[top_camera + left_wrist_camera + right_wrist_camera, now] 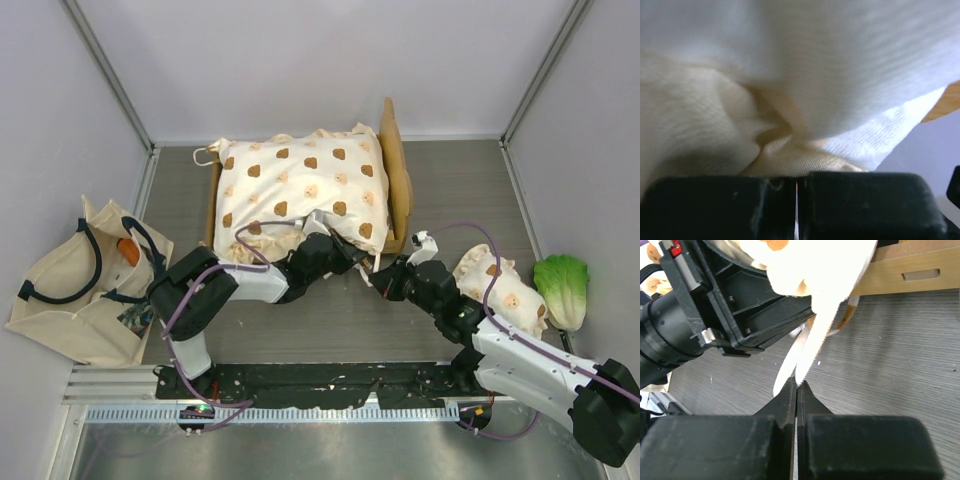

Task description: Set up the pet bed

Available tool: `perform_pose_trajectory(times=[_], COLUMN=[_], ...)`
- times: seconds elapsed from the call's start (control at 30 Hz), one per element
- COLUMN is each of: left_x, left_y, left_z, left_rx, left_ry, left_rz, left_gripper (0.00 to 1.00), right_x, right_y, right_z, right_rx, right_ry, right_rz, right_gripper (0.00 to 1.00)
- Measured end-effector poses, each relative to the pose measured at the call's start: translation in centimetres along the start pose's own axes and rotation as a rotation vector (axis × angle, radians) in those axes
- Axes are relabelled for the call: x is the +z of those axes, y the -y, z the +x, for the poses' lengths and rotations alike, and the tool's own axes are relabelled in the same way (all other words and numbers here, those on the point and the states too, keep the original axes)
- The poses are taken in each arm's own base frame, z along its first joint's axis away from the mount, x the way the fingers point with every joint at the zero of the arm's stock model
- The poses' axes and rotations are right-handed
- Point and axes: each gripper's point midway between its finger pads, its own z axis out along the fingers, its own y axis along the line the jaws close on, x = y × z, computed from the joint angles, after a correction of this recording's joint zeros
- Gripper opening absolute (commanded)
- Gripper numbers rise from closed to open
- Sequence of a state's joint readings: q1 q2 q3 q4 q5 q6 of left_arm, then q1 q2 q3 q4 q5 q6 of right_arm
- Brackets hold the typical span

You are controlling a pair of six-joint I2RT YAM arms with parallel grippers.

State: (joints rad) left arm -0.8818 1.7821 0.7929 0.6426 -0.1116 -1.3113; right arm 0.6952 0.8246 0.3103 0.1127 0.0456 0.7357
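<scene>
Pinching cream bear-print cushion (300, 185) fabric: left hand (349, 255); pinching its white tie: right hand (376, 268);
cushion hides most of light-wood bed frame (212, 210); long axis left-right, headboard (395, 150) right.

Soft even light; cushion (790, 75) blurred close-up.

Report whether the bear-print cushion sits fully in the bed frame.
Not fully: cushion overhangs the frame; left claw pinches its near edge, right claw its white tie.
</scene>
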Motion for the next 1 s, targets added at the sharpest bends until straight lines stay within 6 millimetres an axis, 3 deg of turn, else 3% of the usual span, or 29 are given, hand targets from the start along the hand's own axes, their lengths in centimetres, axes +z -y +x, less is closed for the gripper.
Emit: perform_pose_trajectory(times=[0.17, 0.33, 0.6, 0.77, 1.0], left_x=[0.4, 0.1, -0.9, -1.7, -1.7], left_y=[0.7, 1.0, -0.8, -2.0, -0.1], left_z=[0.6, 2.7, 3.8, 5.3, 5.9], left_rx=[0.079, 0.172, 0.268, 0.317, 0.339], left_ry=[-0.018, -0.079, -0.160, -0.239, -0.285], left_rz=[-0.023, -0.044, -0.105, -0.140, -0.095], left_gripper=[0.00, 0.00, 0.00, 0.00, 0.00], right_x=[-0.1, 0.3, 0.8, 0.2, -1.3], right_y=[-0.7, -1.4, 0.1, -0.6, -1.5], right_z=[-0.6, -1.6, -0.7, -2.2, -3.6], right_rx=[-0.003, -0.035, -0.090, -0.105, -0.113], right_ry=[0.018, 0.027, -0.019, 0.027, 0.057], right_rz=[-0.026, -0.019, 0.058, 0.048, 0.041], right_gripper=[0.01, 0.02, 0.22, 0.36, 0.40])
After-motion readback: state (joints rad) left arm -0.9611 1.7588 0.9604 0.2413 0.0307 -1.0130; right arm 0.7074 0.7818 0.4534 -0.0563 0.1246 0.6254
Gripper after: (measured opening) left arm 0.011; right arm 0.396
